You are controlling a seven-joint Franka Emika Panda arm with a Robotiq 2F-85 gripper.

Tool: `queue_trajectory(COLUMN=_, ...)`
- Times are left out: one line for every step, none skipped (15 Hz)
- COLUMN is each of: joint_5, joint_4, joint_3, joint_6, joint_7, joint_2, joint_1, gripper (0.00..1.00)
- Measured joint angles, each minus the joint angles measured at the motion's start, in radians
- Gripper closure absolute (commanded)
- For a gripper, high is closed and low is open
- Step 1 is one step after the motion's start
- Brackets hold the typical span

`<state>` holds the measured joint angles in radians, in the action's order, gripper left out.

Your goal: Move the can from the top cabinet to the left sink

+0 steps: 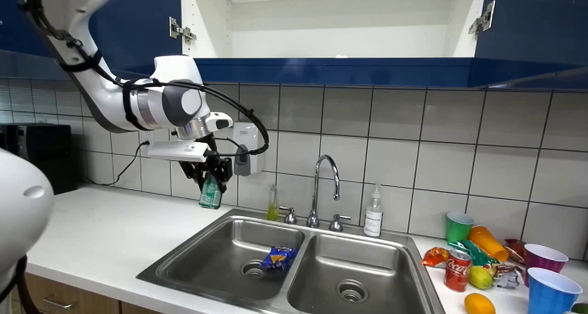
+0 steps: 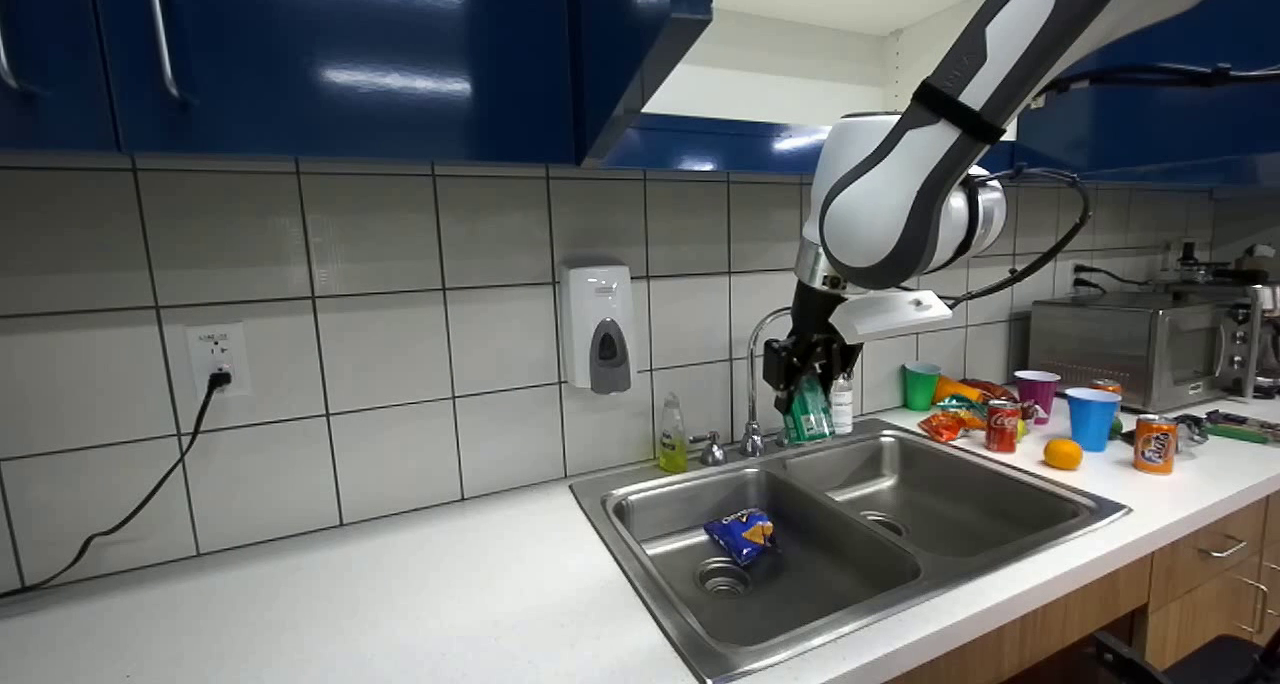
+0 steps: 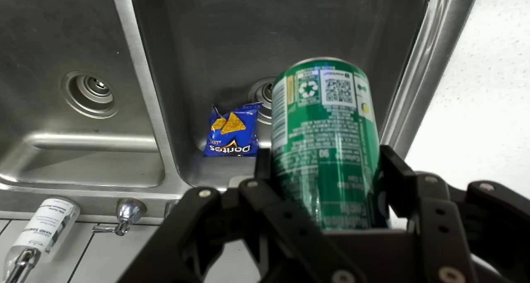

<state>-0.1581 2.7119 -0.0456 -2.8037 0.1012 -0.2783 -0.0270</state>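
My gripper [image 1: 213, 183] is shut on the green can [image 1: 210, 196] and holds it tilted in the air. In the wrist view the can [image 3: 327, 121] sits between both fingers, its free end pointing toward the sink. An exterior view also shows the can [image 2: 810, 420] and gripper [image 2: 808, 372] high above the sink area. The left sink [image 1: 202, 268] is the steel basin with a blue chip bag in it; it fills much of the wrist view [image 3: 207, 34]. The top cabinet [image 1: 340, 27], dark blue with a white interior, stands open above the sink.
The blue chip bag [image 1: 278, 257] lies by the left drain. The faucet [image 1: 317, 185] rises behind the divider. A yellow-green bottle [image 1: 272, 204] and a white-labelled bottle [image 1: 374, 215] stand at the back. A red can [image 1: 457, 270] and several cups stand right of the sink.
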Motion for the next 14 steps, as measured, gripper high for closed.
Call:
queue_trajectory(joint_5=0.000, joint_4=0.000, joint_3=0.000, joint_6=0.000, joint_7=0.000, joint_2=0.000, joint_1=0.000, gripper=0.37)
queue_trajectory(joint_5=0.000, joint_4=0.000, joint_3=0.000, joint_6=0.000, joint_7=0.000, joint_2=0.000, joint_1=0.000, gripper=0.37)
queue_trajectory(joint_5=0.000, joint_4=0.000, joint_3=0.000, joint_6=0.000, joint_7=0.000, joint_2=0.000, joint_1=0.000, gripper=0.37)
queue_trajectory(joint_5=0.000, joint_4=0.000, joint_3=0.000, joint_6=0.000, joint_7=0.000, joint_2=0.000, joint_1=0.000, gripper=0.37)
queue_trajectory(joint_5=0.000, joint_4=0.000, joint_3=0.000, joint_6=0.000, joint_7=0.000, joint_2=0.000, joint_1=0.000, gripper=0.62)
queue_trajectory(joint_5=0.000, joint_4=0.000, joint_3=0.000, joint_6=0.000, joint_7=0.000, joint_2=0.000, joint_1=0.000, gripper=0.62)
queue_trajectory(joint_5=0.001, joint_4=0.001, joint_3=0.000, joint_6=0.000, joint_7=0.000, joint_2=0.001, joint_1=0.000, gripper=0.62)
queue_trajectory(joint_5=0.001, joint_4=0.002, joint_3=0.000, joint_6=0.000, joint_7=0.000, joint_2=0.004, joint_1=0.000, gripper=0.62)
queue_trajectory(joint_5=0.001, joint_4=0.004, joint_3=0.000, joint_6=-0.004, joint_7=0.000, joint_2=0.007, joint_1=0.002, gripper=0.62)
queue_trajectory(joint_5=0.001, joint_4=0.007, joint_3=0.000, joint_6=-0.012, joint_7=0.000, joint_2=0.010, joint_1=0.003, gripper=0.62)
queue_trajectory(joint_5=0.001, joint_4=0.010, joint_3=0.001, joint_6=-0.023, joint_7=0.000, joint_2=0.015, joint_1=0.005, gripper=0.62)
queue_trajectory(joint_5=0.001, joint_4=0.014, joint_3=0.002, joint_6=-0.037, joint_7=0.000, joint_2=0.022, joint_1=0.008, gripper=0.62)
queue_trajectory(joint_5=0.001, joint_4=0.016, joint_3=0.003, joint_6=-0.053, joint_7=0.000, joint_2=0.030, joint_1=0.011, gripper=0.62)
queue_trajectory(joint_5=0.000, joint_4=0.018, joint_3=0.005, joint_6=-0.070, joint_7=-0.001, joint_2=0.040, joint_1=0.015, gripper=0.62)
